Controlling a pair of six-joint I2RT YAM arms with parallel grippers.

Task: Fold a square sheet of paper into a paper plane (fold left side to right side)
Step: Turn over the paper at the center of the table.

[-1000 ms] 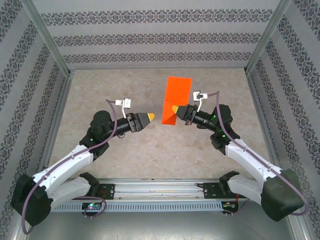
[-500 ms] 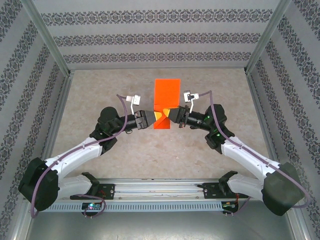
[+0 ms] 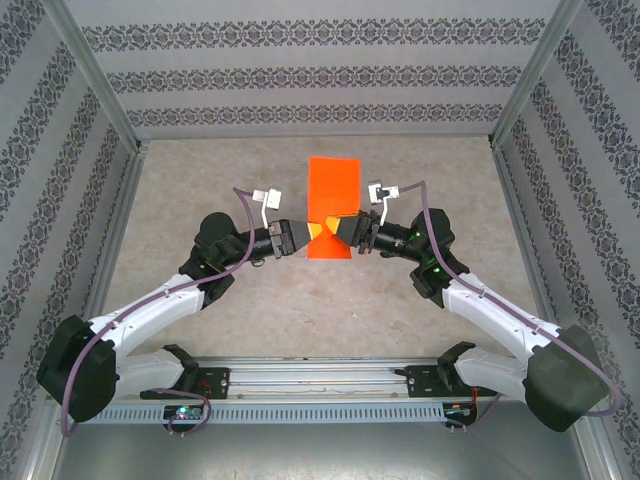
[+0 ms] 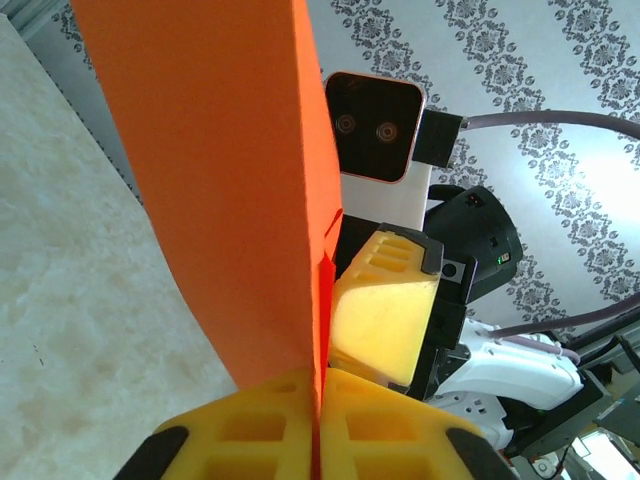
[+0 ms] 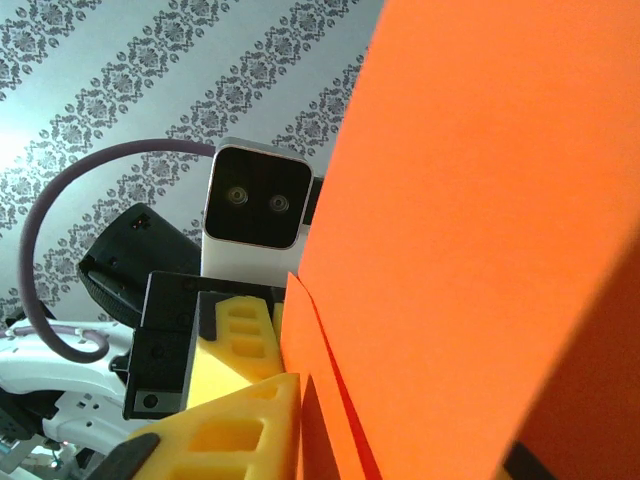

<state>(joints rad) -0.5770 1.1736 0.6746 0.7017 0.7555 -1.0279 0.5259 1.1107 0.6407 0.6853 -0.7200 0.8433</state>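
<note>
The pale stone-look worktop (image 3: 450,180) sits boxed in by patterned walls (image 3: 320,75). From the near edge two white arms lean in toward the middle and almost meet. The left arm (image 3: 150,310) starts at about 7 o'clock, runs up to a bent elbow, then turns its wrist level toward 3 o'clock. The right arm (image 3: 500,320) mirrors it from 5 o'clock, with its wrist pointing toward 9 o'clock.

Between them, just past the centre toward 12 o'clock, the square sheet of paper (image 3: 333,200) is held up as a narrow, bright orange folded strip. Its long side runs from 12 to 6 o'clock, and both wrists meet it near its 6 o'clock end.

The left fingers (image 3: 313,232) are pressed together on the sheet's edge. From the left wrist, the yellow tips (image 4: 300,405) pinch the orange fold, with no gap visible. The right fingers (image 3: 342,232) touch the sheet from the opposite face. From the right wrist, one yellow finger (image 5: 235,430) lies against the paper, but I cannot tell whether that pair is clamped or slightly parted.
</note>
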